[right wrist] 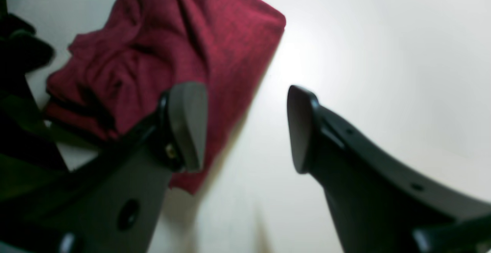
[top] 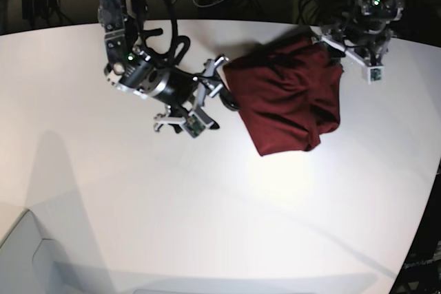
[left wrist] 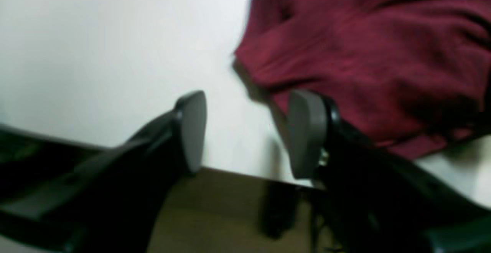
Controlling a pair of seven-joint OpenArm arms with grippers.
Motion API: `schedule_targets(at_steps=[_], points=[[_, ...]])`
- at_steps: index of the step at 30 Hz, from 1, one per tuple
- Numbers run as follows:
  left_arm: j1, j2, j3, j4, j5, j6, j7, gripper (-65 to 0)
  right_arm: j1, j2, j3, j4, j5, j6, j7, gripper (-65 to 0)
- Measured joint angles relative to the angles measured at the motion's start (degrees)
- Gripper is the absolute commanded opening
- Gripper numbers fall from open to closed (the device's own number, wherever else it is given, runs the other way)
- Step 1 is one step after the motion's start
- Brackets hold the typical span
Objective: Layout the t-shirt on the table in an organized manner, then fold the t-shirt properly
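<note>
On the smooth white curved-edged table (top: 138,225): one dark red, wrinkled, soft-fabric t-shirt (top: 286,94) and two black robot arms, seen from three cameras.

The single t-shirt lies bunched in a rough rectangle toward the table's far right part in the base view, between the two grippers. The right gripper (right wrist: 245,128) hangs over the shirt's edge, jaws parted, grey pads apart with nothing between them; one finger overlaps the cloth in its wrist view. The left gripper (left wrist: 245,134) sits at the shirt's far corner near the table's edge, jaws likewise spread and empty. No legible writing or brand mark appears anywhere.
</note>
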Motion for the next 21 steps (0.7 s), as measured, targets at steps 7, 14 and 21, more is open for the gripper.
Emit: schedule_targets(at_steps=[7, 14, 21], points=[[-0.3, 0.0, -1.5, -4.6, -5.1, -0.1, -0.1, -32.1, 0.0, 0.0, 0.0, 0.0, -0.4, 0.0, 0.0, -31.0], [-1.5, 0.0, -1.6, -6.0, -5.5, -0.1, 0.1, -32.1, 0.0, 1.5, 0.2, 0.0, -0.4, 0.0, 0.0, -31.0], [-3.6, 0.0, -1.6, -6.0, -5.5, -0.1, -0.1, -32.1, 0.0, 1.5, 0.2, -0.1, -0.4, 0.0, 0.0, -31.0]])
